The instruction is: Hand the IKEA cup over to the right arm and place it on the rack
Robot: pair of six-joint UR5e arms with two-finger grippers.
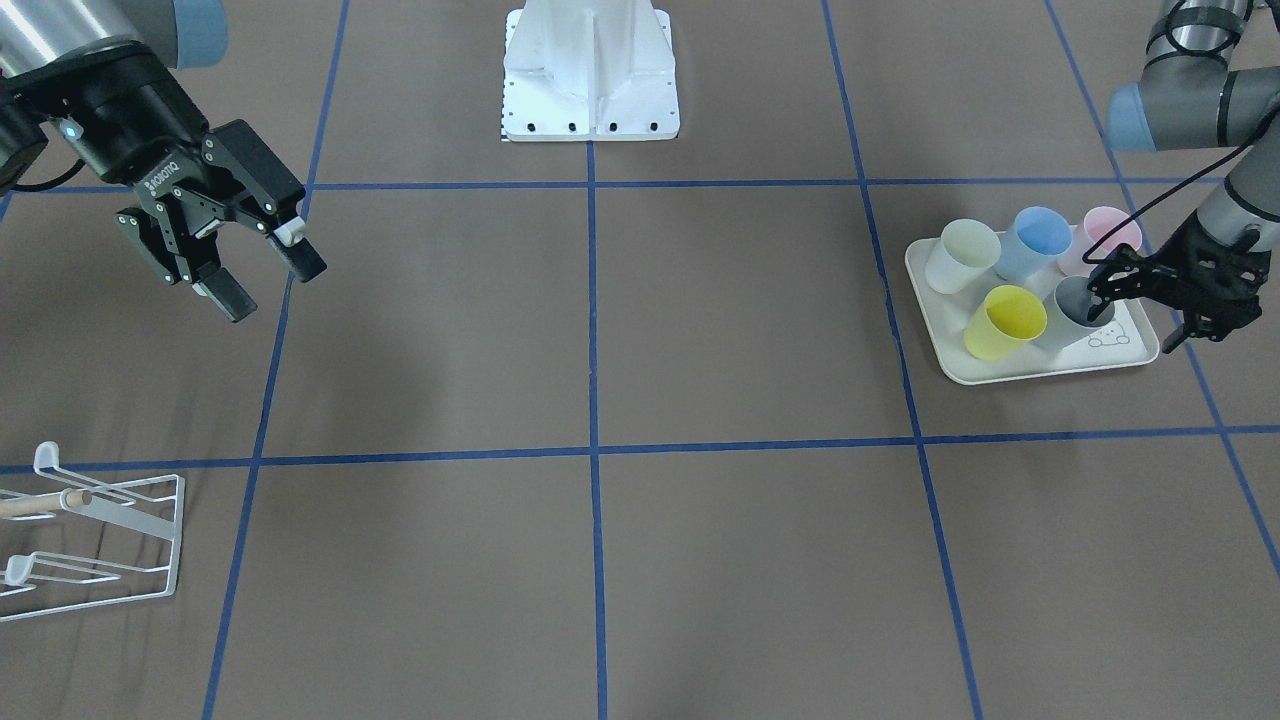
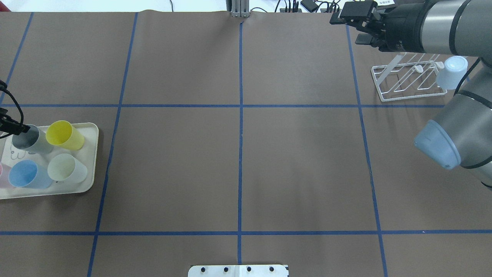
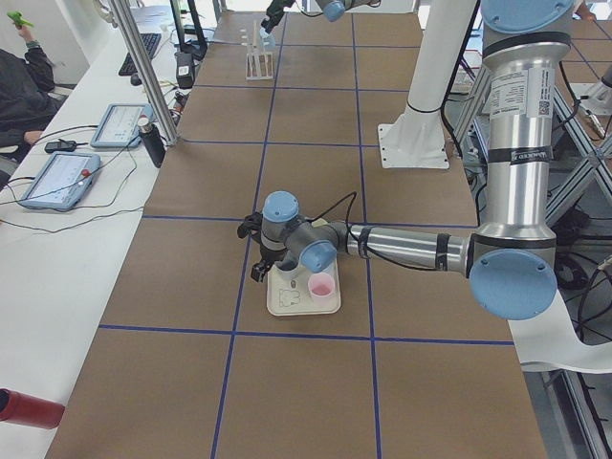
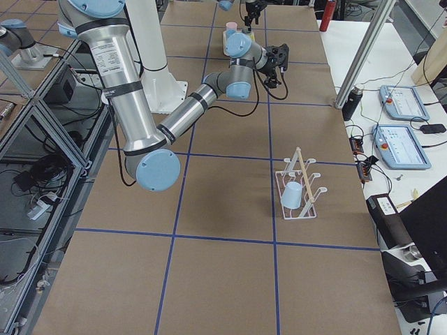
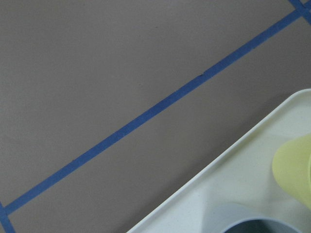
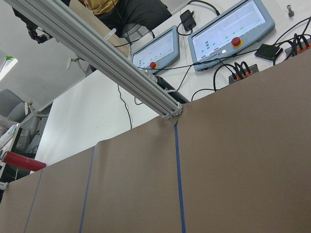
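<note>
**Grey cup at the left pincer, on the tray**

The grey cup (image 1: 1072, 308) stands upright on the cream tray (image 1: 1040, 372), just beside the yellow cup (image 1: 1005, 320). The slim left pincer (image 1: 1102, 289) touches the rim of this cup; its jaws are open, not closed on the rim. The right pincer (image 1: 268, 281) hangs above the surface (image 1: 720, 320), well apart from the tray, jaws wide, holding nothing. The white wire rack (image 2: 407, 79) is far from the tray, with a pale blue cup (image 2: 451, 73) on it.
</note>
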